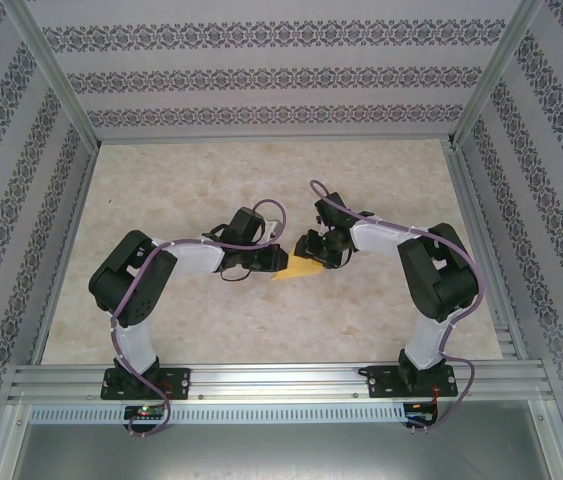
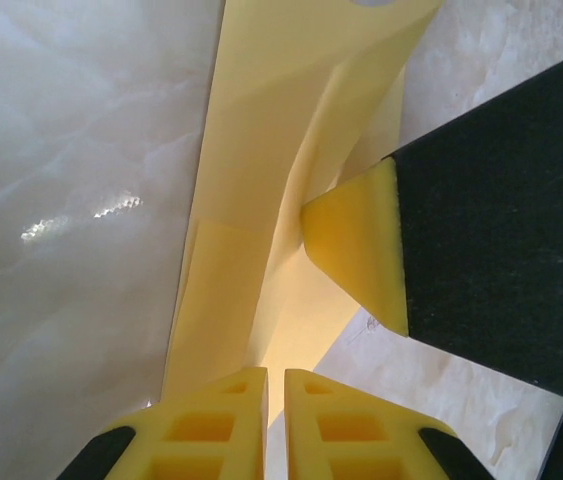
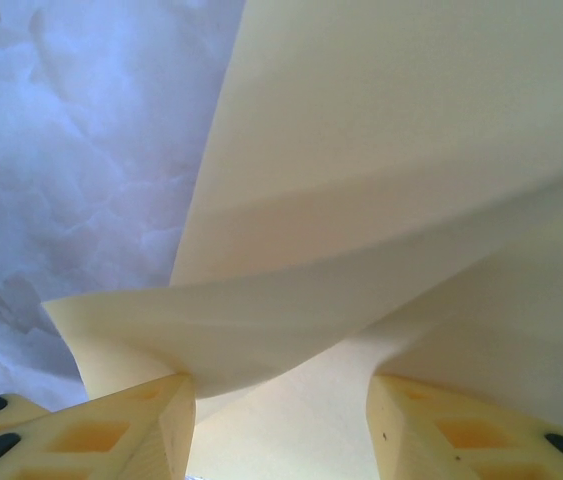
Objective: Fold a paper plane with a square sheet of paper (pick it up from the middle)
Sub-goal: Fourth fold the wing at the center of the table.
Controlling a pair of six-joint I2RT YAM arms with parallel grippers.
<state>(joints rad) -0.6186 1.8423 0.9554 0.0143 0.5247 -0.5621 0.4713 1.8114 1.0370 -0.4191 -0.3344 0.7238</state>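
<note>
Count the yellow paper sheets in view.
1. The sheet is mid-table, partly folded, with the nearly shut left tool and the open right tool at it. The arms could hide others.

Curved yellow paper (image 3: 391, 180) between 2 parted fingers (image 3: 131, 425); marbled table (image 3: 61, 150) behind

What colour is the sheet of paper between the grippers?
The sheet of paper is plain pale yellow; left wrist view shows it best.

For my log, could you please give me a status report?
Left gripper: jaws nearly shut, at the paper. Right gripper: jaws open astride its fold. Nothing in the way.
</note>
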